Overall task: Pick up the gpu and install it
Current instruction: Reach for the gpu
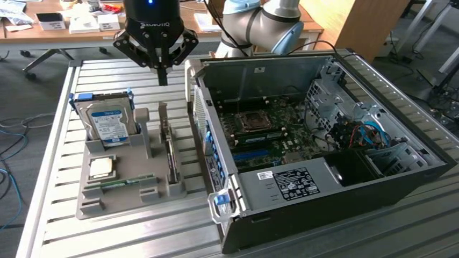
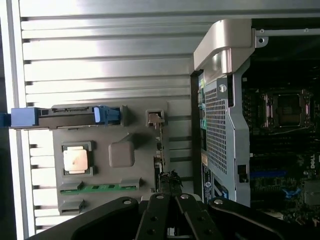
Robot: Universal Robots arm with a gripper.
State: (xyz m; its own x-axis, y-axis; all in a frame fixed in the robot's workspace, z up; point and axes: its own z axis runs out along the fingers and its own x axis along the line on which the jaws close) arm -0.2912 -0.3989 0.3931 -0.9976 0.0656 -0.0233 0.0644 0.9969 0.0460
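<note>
The gpu (image 1: 170, 153) stands on edge in a slot of the grey tray (image 1: 107, 207), its silver bracket end pointing away from the table's front. My gripper (image 1: 163, 80) hangs above the far end of the tray, fingers pressed together and pointing down, with nothing held. It is well above the card and not touching it. From the wrist view the gpu (image 2: 159, 150) shows as a thin edge-on strip between the tray (image 2: 105, 185) and the computer case, just ahead of my shut gripper (image 2: 167, 197).
The tray also holds a hard drive with blue rails (image 1: 107, 123), a processor chip (image 1: 100, 167) and a green memory stick (image 1: 122, 183). An open computer case (image 1: 373, 177) with its motherboard (image 1: 262, 134) lies at the exterior view's right, on the slatted metal table (image 1: 129, 236).
</note>
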